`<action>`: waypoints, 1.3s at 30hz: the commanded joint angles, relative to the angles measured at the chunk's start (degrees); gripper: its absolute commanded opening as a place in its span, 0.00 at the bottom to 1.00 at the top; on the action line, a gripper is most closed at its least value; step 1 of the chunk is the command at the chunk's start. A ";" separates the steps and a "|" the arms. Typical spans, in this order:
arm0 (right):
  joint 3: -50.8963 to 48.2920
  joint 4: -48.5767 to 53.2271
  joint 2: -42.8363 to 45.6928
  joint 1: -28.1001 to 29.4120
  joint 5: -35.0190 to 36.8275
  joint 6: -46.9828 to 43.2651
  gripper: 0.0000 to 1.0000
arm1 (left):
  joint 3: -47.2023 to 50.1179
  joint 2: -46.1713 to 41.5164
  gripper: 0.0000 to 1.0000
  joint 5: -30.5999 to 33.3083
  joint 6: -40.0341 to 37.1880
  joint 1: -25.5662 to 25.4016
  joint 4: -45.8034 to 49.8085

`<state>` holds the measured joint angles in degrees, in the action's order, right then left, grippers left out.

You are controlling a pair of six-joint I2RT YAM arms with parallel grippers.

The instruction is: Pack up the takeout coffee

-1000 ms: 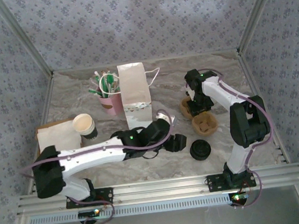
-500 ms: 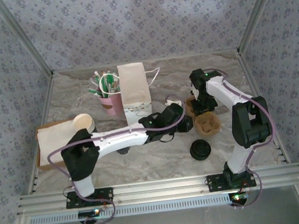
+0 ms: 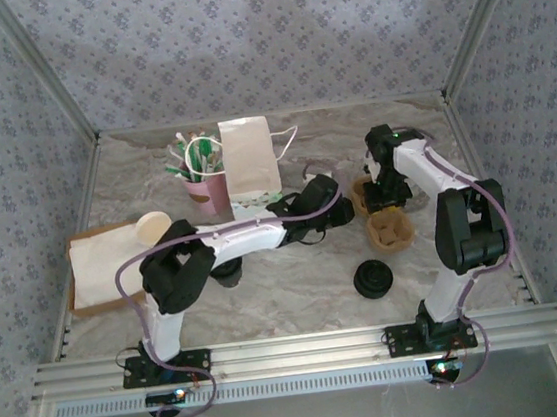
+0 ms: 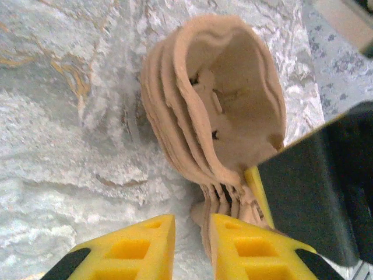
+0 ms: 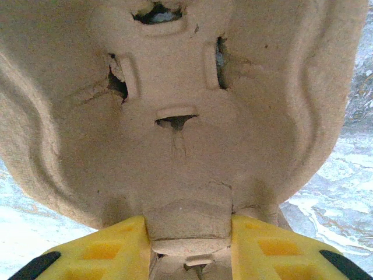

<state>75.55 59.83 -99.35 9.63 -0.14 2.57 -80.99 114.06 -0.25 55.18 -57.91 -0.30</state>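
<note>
Right pincer (image 5: 189,228) is clamped on a tab of the stack of brown moulded-pulp cup carriers (image 5: 175,87), right of the worktop's (image 3: 300,307) centre. Left pincer (image 4: 192,227) stands nearly together at that stack's rim; you cannot tell whether it pinches a layer. The takeout coffee (image 3: 227,271), a cream paper cup under a round black lid, is probably the dark shape beneath the left forearm, left of centre. Expect a light, crushable wall, so grip it gently below the lid and keep it upright. Wrist views give finger contact; the top view gives the white paper bag (image 3: 250,161) by the far edge.
</note>
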 commanded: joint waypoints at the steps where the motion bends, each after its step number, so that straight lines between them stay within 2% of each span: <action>1: -0.43 1.34 0.75 -0.49 -1.50 0.85 0.39 | -3.36 1.76 0.22 -1.43 0.20 0.67 -1.78; 7: -0.68 1.34 1.03 -0.70 -1.78 0.78 0.39 | -5.83 5.48 0.24 -5.25 1.74 2.13 -3.24; 15: -0.78 1.38 1.02 -0.76 -2.23 0.77 0.39 | -6.63 6.34 0.25 -8.19 3.63 2.95 -7.01; 22: -0.76 1.51 0.95 -0.84 -2.47 0.60 0.39 | -5.35 7.07 0.17 -10.72 6.43 4.57 -11.47; 33: -0.81 1.45 0.90 -0.96 -2.59 0.60 0.39 | -5.82 7.62 0.36 -11.00 7.10 5.16 -10.71; 39: -0.90 1.51 0.91 -0.97 -2.85 0.64 0.39 | -7.61 9.43 0.36 -11.48 7.39 4.83 -10.22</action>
<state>75.24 59.81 -99.35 9.08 -1.89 2.57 -86.06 121.56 -10.96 62.26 -52.88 -10.31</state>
